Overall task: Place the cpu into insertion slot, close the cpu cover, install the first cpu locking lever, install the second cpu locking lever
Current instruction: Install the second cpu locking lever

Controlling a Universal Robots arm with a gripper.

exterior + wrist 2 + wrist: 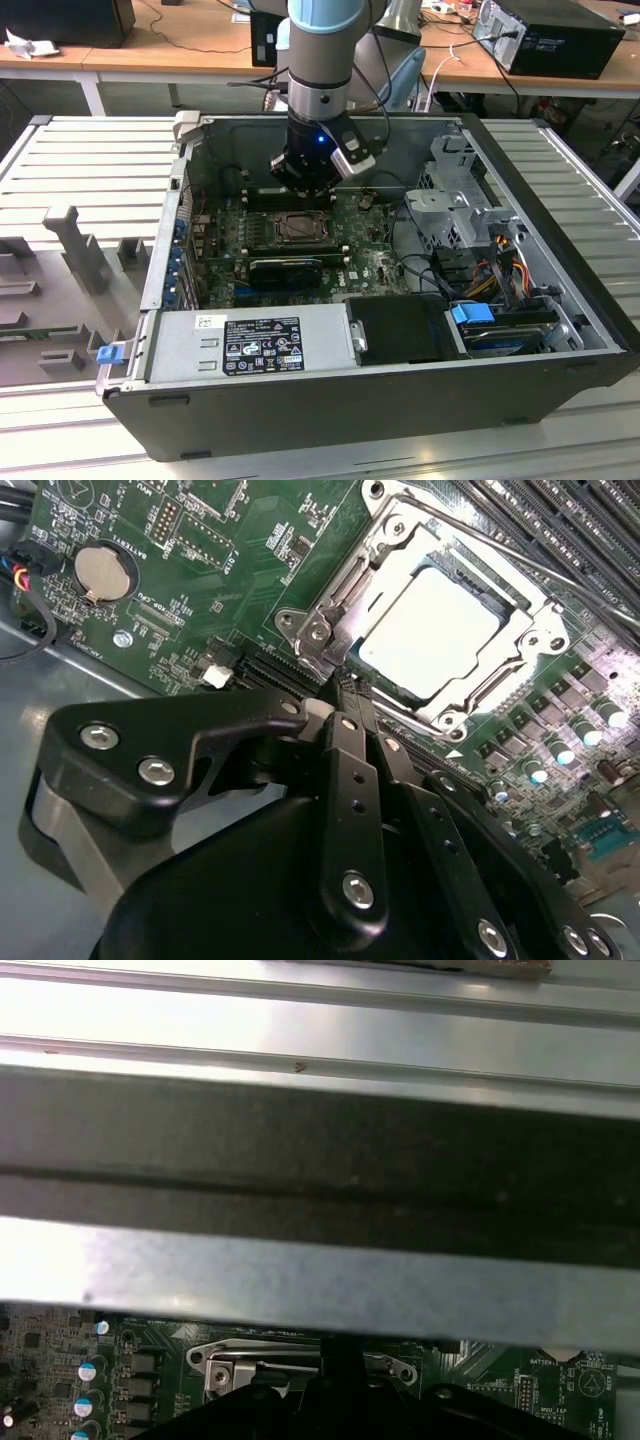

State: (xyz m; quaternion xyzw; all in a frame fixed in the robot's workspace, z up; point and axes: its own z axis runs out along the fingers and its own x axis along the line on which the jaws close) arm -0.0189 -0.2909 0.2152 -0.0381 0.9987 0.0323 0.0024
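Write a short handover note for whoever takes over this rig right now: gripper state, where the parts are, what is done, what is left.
Gripper: shut, holding nothing, its tip at the edge of the cpu cover, by the corner hinge.
Cpu: seated in the socket, its silver top showing through the cover's window.
Cpu cover: lying down flat over the cpu.
Done: cpu placed, cover closed.
Left: the locking levers; one thin lever rod runs along the socket's far side, and I cannot tell whether it is latched.

In the first wrist view we see grey metal rails (320,1160) of the table top, with the dark case wall below them. Below them lies the green motherboard (60,1360), with a silver socket frame (250,1365), probably the cpu cover, behind the black gripper (340,1400).
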